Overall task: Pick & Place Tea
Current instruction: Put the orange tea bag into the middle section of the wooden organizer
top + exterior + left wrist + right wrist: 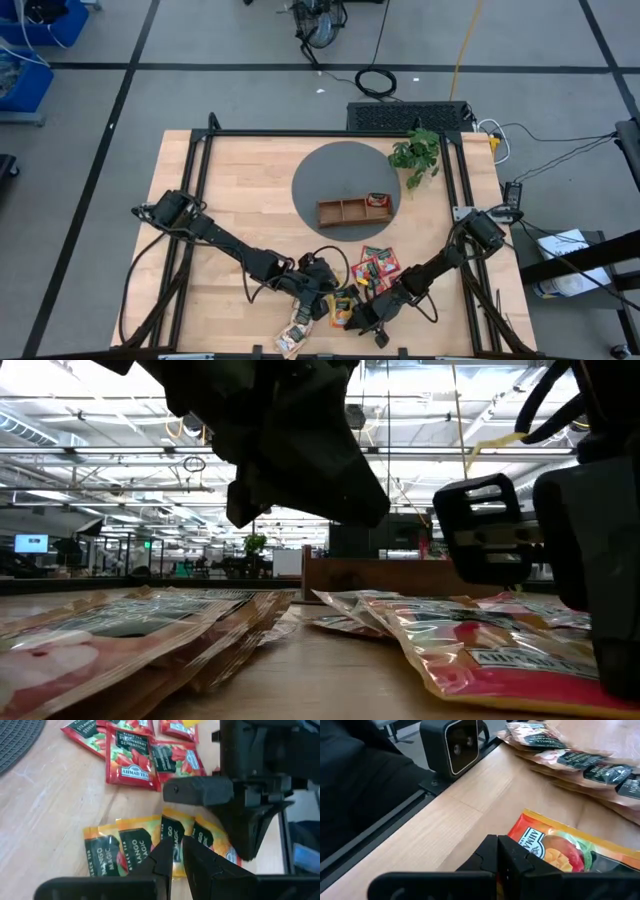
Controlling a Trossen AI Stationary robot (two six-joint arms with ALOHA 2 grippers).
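1. Packets of tea lie in three loose clusters near the front edge of the table (pixel 250 200) in the high view: red ones (pixel 378 266), orange-yellow ones (pixel 343 305) and beige ones (pixel 294 338). One red packet (pixel 377 200) already sits in the end compartment of the wooden tray (pixel 340 212). Both arms reach into the pile.
2. Packets seen edge-on in the low view (pixel 470 650) look thin, glossy and slightly puffed; I judge them very light, limp and slippery, likely to slide rather than lift.
3. Left pincer (pixel 178 851), in the left wrist view, hangs over the overlapping mango packets (pixel 131 851), its fingers nearly pressed together with only a slit between them; whether they nip a packet edge I cannot tell. A raised, overlapping edge or sealed end seems the best hold.
4. Right pincer (pixel 499 851), in the right wrist view, is pressed together just beside a mango packet (pixel 555 847), holding nothing visible.
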